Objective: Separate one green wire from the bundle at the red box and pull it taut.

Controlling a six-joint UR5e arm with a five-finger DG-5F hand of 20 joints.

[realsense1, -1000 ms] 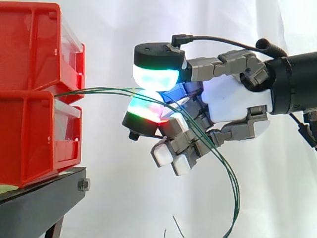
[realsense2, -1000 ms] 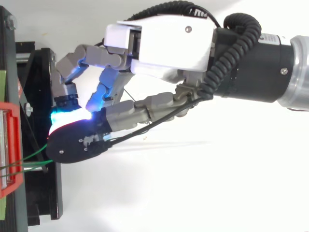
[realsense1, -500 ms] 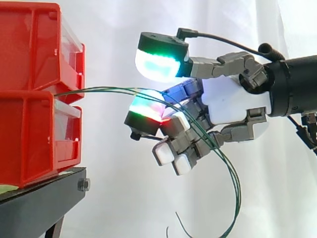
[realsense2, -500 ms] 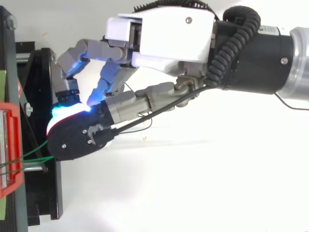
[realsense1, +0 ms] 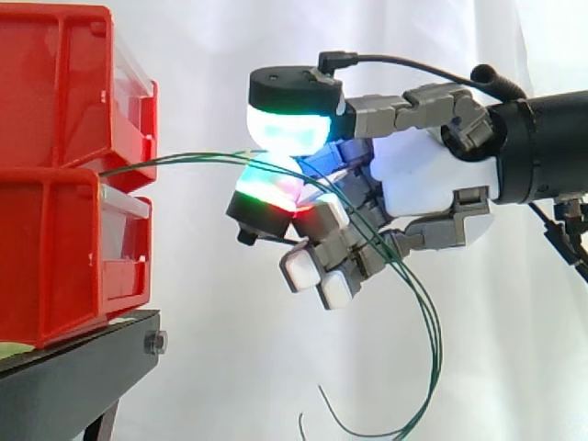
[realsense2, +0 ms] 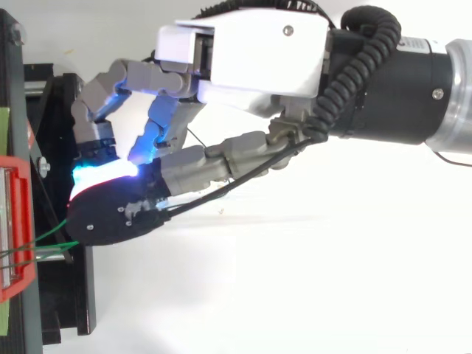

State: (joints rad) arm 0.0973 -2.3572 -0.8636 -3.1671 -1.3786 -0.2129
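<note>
Seemingly mid-separation: pinching green wires (realsense1: 175,162) with the hand (realsense1: 432,175), off the red box's (realsense1: 55,248) front edge; next, probably drawing one away taut.

No words, numbers, labels or signs could be read on the red bins (realsense1: 55,230), on the hand (realsense1: 432,175), or anywhere else in either view.
</note>
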